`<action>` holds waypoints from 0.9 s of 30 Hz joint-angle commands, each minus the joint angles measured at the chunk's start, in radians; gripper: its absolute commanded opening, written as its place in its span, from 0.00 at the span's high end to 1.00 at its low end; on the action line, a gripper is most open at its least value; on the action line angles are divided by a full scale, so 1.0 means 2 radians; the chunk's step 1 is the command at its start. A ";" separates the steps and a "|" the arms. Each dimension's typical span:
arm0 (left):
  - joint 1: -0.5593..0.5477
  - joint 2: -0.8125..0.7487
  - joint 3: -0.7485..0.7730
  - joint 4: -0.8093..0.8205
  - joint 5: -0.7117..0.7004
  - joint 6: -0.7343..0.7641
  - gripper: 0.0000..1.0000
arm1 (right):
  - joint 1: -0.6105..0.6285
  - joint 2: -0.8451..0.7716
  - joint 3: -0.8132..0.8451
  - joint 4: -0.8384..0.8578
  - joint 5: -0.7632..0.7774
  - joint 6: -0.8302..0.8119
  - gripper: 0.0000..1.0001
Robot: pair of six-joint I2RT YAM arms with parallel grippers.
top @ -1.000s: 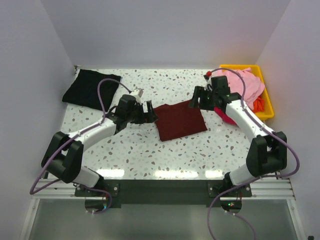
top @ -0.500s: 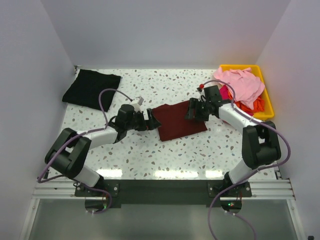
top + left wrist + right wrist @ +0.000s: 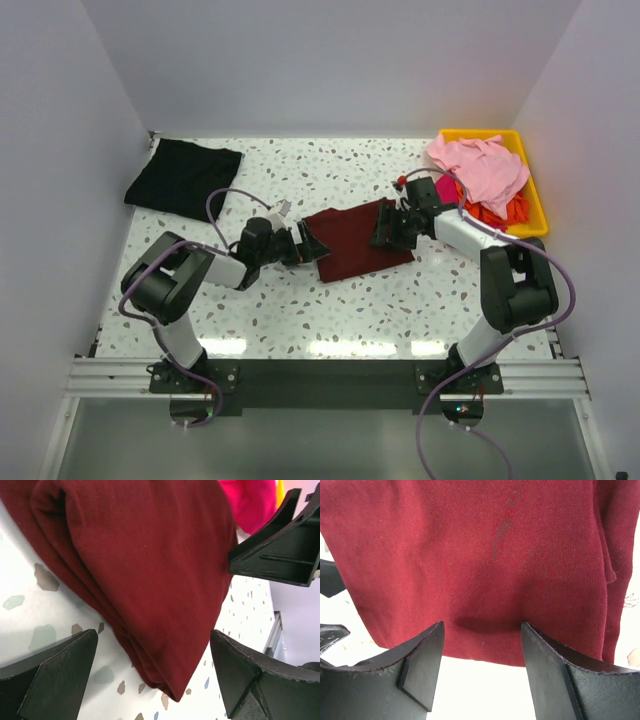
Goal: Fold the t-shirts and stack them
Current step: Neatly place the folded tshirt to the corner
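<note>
The dark maroon t-shirt (image 3: 356, 241) lies folded in the middle of the table. My left gripper (image 3: 303, 246) is open at its left edge, and in the left wrist view the folded corner (image 3: 150, 580) lies between the spread fingers. My right gripper (image 3: 384, 229) is open at the shirt's right edge, fingertips resting on the cloth (image 3: 480, 555). A black t-shirt (image 3: 183, 177) lies folded at the far left. Light pink (image 3: 478, 166), magenta and orange (image 3: 514, 208) shirts sit in the bin.
The yellow plastic bin (image 3: 538, 216) stands at the far right corner. White walls close in the table on three sides. Speckled tabletop (image 3: 300, 300) shows in front of the maroon shirt.
Both grippers have moved down and inward onto the maroon shirt's left and right edges. The shirt has barely shifted.
</note>
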 commanded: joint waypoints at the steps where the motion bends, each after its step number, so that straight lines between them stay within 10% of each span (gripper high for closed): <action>1: 0.000 0.028 -0.007 0.067 0.007 -0.028 0.00 | 0.000 -0.010 0.000 0.010 0.007 0.005 0.35; 27: -0.061 0.152 0.036 0.138 -0.033 -0.098 0.00 | 0.001 0.025 -0.034 0.036 -0.010 0.016 0.35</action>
